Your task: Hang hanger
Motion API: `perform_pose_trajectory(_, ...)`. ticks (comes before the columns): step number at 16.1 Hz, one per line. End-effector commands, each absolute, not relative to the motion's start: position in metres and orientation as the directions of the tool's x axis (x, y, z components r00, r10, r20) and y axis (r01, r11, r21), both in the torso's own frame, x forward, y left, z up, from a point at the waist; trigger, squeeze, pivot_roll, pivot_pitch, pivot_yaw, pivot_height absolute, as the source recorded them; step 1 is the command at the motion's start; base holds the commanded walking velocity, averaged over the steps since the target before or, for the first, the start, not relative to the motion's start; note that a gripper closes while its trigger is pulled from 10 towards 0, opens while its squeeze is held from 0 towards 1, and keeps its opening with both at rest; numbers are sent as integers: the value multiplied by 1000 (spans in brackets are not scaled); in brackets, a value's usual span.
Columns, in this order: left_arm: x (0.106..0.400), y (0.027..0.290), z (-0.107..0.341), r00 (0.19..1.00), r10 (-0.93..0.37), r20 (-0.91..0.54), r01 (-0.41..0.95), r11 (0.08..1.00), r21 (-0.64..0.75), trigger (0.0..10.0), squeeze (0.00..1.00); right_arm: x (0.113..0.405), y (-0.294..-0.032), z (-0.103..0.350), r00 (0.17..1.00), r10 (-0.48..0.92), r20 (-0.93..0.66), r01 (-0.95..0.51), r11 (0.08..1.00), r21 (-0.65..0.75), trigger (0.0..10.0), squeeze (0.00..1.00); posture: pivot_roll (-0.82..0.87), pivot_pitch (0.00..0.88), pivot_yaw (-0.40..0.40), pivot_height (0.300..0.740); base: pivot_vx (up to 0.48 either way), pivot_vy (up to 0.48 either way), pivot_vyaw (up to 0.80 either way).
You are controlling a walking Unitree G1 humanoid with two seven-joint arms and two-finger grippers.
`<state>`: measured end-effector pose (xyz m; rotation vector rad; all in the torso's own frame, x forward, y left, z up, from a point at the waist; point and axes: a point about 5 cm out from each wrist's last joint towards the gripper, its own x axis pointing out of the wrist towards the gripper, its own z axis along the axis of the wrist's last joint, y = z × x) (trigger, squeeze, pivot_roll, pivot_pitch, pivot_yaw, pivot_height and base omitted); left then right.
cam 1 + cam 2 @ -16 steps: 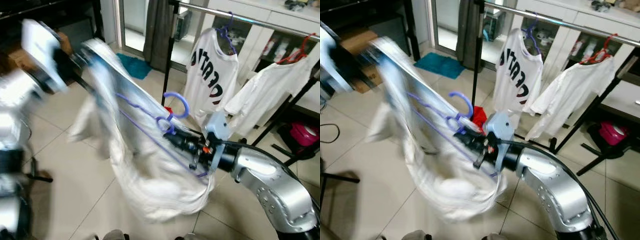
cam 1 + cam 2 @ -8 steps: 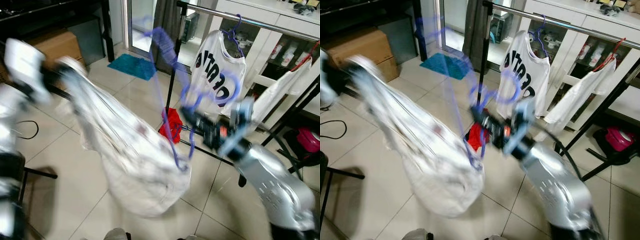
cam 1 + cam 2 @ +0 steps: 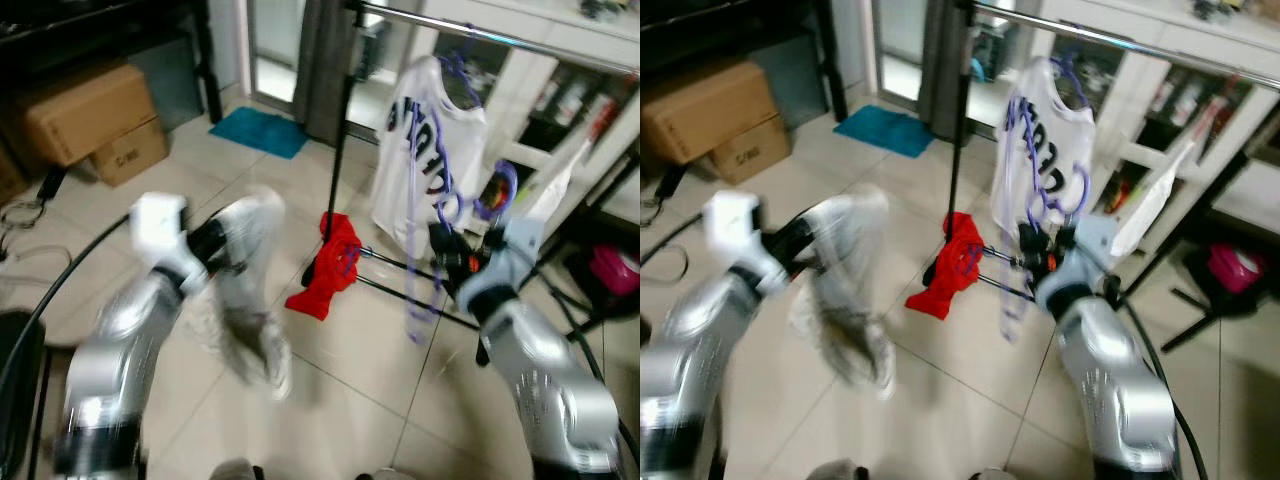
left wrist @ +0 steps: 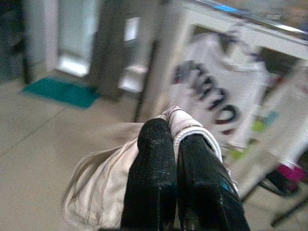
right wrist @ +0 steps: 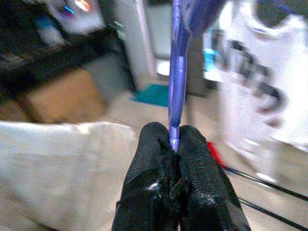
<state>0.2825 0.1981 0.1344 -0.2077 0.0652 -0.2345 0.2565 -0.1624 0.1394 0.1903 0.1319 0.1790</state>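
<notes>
The right gripper [image 5: 175,147] is pinched tight on the purple hanger [image 3: 430,215], holding it up near the clothes rail [image 3: 470,32], just in front of the white printed shirt [image 3: 425,165] that hangs there. The hanger stands almost upright, its long side running up and down, and its hook seems to curl near the gripper, though blur makes this hard to tell. The left gripper [image 4: 175,144] is squeezed shut on a white garment [image 3: 245,290], which droops toward the floor, apart from the hanger. The hanger could slip or swing and miss the rail, because it is thin. It could also snag on the printed shirt.
</notes>
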Motion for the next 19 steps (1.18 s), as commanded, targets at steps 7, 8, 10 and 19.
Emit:
perform_pose_trajectory(7, 270, 187, 146, 996, -84, -9, 77, 944, -320, 10000, 0, 257, -174, 149, 999, -3, -33, 6, 996, 88, 10000, 0, -47, 0, -27, 740, 0, 0, -800)
perform_pose_trajectory(8, 270, 188, 145, 997, -79, -1, 76, 957, -281, 10000, 0, 256, -173, 147, 1000, -7, -30, 9, 997, 75, 10000, 0, -46, 0, -20, 740, 0, 0, -800)
perform_pose_trajectory(10, 272, 188, 147, 1000, -15, 15, 19, 941, -338, 10000, 0, 255, -170, 146, 999, -13, -33, 17, 993, 118, 10000, 0, -46, 0, -17, 740, 0, 0, -800)
perform_pose_trajectory(19, 268, 167, 139, 999, 32, 12, -23, 887, -461, 10000, 0, 250, -164, 143, 999, -5, -39, 10, 990, 139, 10000, 0, -49, 0, -15, 740, 0, 0, -800)
